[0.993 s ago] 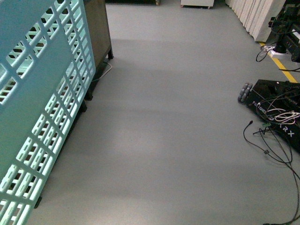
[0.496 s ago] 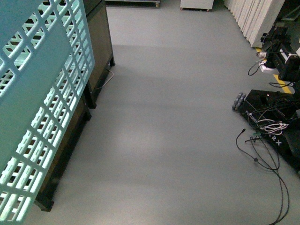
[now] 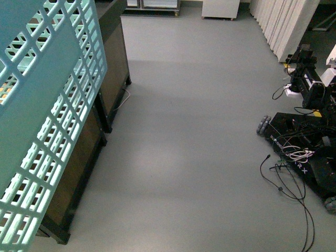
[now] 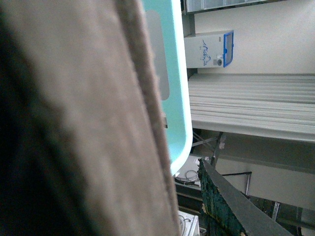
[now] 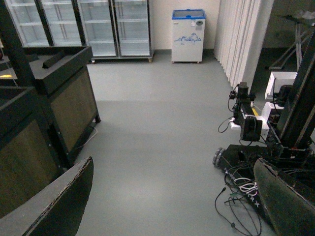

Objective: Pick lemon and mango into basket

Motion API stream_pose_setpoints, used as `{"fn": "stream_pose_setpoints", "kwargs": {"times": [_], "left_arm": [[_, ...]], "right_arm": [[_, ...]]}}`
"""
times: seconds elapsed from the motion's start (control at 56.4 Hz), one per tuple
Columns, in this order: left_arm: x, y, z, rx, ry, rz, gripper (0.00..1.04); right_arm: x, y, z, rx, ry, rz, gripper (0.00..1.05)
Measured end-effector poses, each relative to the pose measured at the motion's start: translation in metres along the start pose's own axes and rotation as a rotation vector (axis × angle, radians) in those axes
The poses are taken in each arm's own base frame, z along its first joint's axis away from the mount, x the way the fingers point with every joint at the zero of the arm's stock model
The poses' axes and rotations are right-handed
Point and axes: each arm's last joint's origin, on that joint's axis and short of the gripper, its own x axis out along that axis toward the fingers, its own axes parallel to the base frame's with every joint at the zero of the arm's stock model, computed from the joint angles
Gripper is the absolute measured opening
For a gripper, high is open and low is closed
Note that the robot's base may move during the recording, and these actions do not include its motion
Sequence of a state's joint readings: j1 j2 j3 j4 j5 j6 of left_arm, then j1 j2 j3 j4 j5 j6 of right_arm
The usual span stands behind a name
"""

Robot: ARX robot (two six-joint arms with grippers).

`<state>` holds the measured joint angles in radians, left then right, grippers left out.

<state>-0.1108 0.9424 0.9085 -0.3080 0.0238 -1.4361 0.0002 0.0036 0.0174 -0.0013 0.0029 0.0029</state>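
Observation:
The light teal basket (image 3: 47,115) hangs close to the front camera at the left, its slotted wall filling that side. In the left wrist view its teal rim (image 4: 174,83) and blurred brown handle (image 4: 88,123) fill about the left half of the frame; my left gripper is shut on the basket, with one dark pad (image 4: 231,206) showing. My right gripper (image 5: 172,201) is open and empty above the grey floor, its pads (image 5: 54,201) wide apart. A yellow patch (image 3: 5,95) shows through one basket slot; I cannot tell what it is. The mango and lemon are not clearly in view.
Dark brown display stands (image 3: 113,63) line the left, also in the right wrist view (image 5: 64,98). A black wheeled robot base with loose cables (image 3: 299,152) sits on the floor at the right. Glass-door fridges (image 5: 93,27) and a small chest freezer (image 5: 188,34) stand at the back wall.
The front view has shifted: the stands and the black base now show further down the frame and more of the far room appears. The basket stays in my left gripper.

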Motion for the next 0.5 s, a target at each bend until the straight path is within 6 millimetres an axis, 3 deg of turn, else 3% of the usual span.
{"fn": "stream_pose_setpoints", "kwargs": {"times": [0.496], "left_arm": [[-0.0005, -0.0009, -0.0009, 0.001, 0.003, -0.003, 0.26]], "right_arm": [[-0.0001, 0.0000, 0.0002, 0.000, -0.002, 0.000, 0.96]]}}
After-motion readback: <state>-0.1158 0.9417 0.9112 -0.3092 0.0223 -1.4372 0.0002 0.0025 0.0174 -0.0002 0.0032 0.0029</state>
